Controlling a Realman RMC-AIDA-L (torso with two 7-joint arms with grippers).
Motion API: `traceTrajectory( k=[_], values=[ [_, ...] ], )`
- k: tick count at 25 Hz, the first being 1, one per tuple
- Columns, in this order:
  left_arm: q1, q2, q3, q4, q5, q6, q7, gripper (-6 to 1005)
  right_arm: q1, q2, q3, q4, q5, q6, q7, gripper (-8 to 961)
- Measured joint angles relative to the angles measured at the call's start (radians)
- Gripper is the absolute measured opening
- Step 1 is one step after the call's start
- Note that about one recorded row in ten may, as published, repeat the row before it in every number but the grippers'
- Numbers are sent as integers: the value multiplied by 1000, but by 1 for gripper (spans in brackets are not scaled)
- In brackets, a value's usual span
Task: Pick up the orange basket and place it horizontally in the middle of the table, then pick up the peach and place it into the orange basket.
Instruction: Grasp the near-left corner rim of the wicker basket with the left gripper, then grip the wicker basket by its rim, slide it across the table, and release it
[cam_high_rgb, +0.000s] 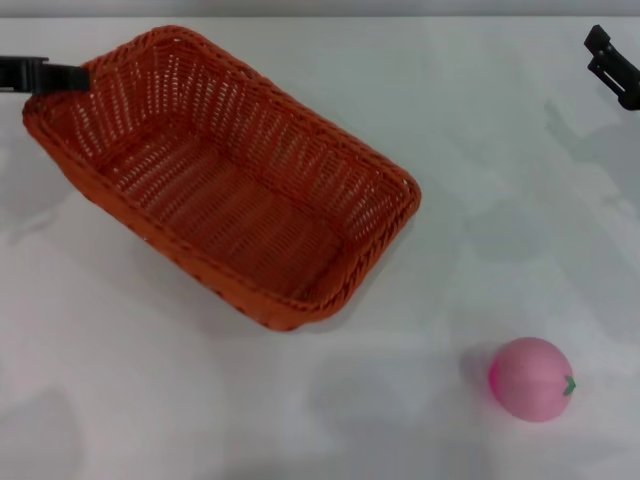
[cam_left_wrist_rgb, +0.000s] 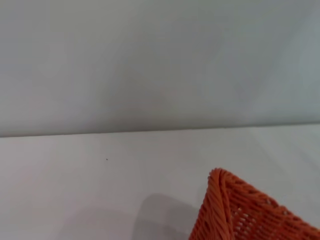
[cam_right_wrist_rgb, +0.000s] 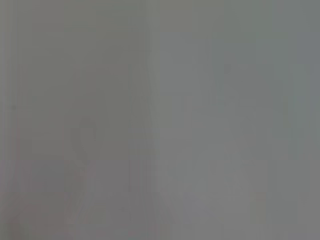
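The orange basket (cam_high_rgb: 225, 180) lies diagonally on the white table (cam_high_rgb: 300, 420), left of centre, with its open side up and nothing inside. My left gripper (cam_high_rgb: 60, 75) comes in from the left edge, and its black tip meets the rim at the basket's far left corner. In the left wrist view one corner of the orange basket (cam_left_wrist_rgb: 250, 210) shows above the table. The pink peach (cam_high_rgb: 531, 378) rests on the table near the front right, well apart from the basket. My right gripper (cam_high_rgb: 612, 66) hangs at the far right edge, away from both.
The table's far edge meets a grey wall (cam_left_wrist_rgb: 160, 60). Bare tabletop lies between the basket and the peach and along the front. The right wrist view shows only a blank grey surface.
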Motion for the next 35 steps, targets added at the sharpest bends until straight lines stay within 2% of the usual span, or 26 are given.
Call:
traceTrajectory(
  k=[7, 14, 22, 29, 35],
  values=[
    [5, -3, 150, -64, 4, 44, -210, 165, 11, 0, 0, -23, 0, -29, 0, 861],
    [-6, -5, 192, -123, 21, 51, -369, 162, 16, 0, 0, -44, 0, -52, 0, 861],
    [0, -8, 244, -178, 19, 71, -438, 159, 16, 0, 0, -58, 0, -62, 0, 860],
    [-7, -7, 250, -159, 22, 76, -459, 155, 14, 0, -1, -59, 0, -59, 0, 859],
    [-45, -4, 280, -56, 27, 68, -520, 154, 13, 0, -11, -59, 0, -61, 0, 859]
  ],
)
